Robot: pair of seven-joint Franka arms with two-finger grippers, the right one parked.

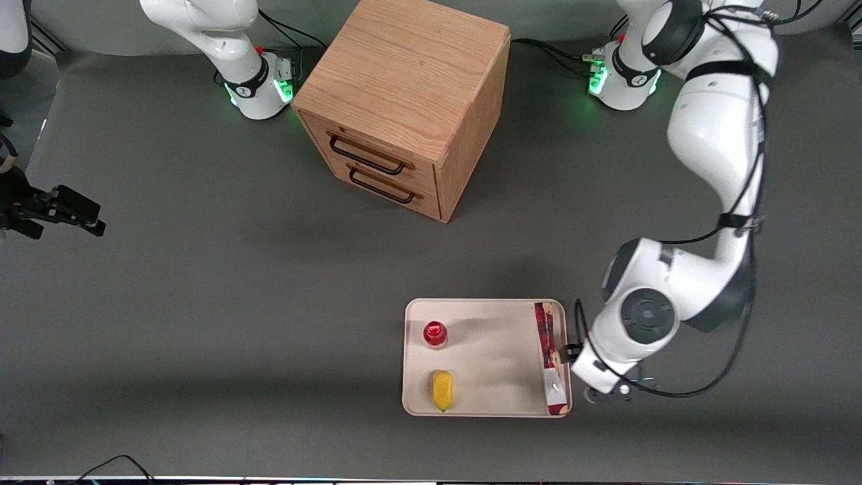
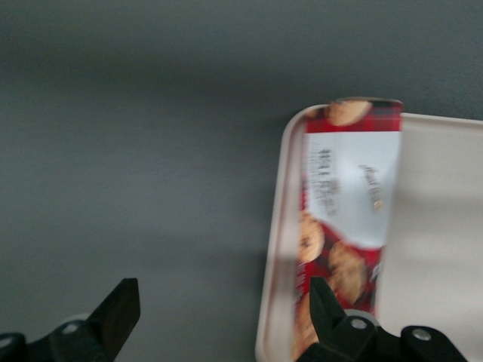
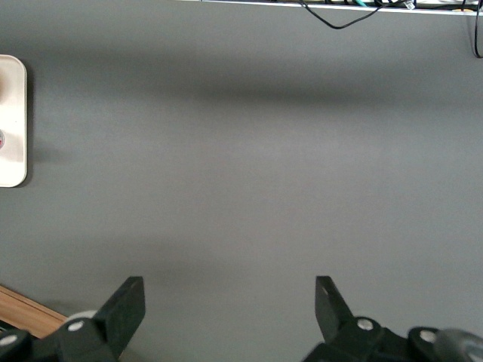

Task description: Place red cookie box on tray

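Now gripper (image 2: 219, 317) spread wide — holding nothing, fingers well above red cookie box (image 2: 351, 196) on tray (image 2: 438, 226).

The front view looks steeply down over the whole grey table. The left wrist view looks down close past the gripper (image 2: 219, 317), sharing the cream-beige rounded tray (image 1: 471, 316) (image 2: 275, 249) and plaid red cookie box (image 1: 551, 364) (image 2: 351, 188). The right wrist view catches the tray's edge (image 3: 11, 121) at nine o'clock.
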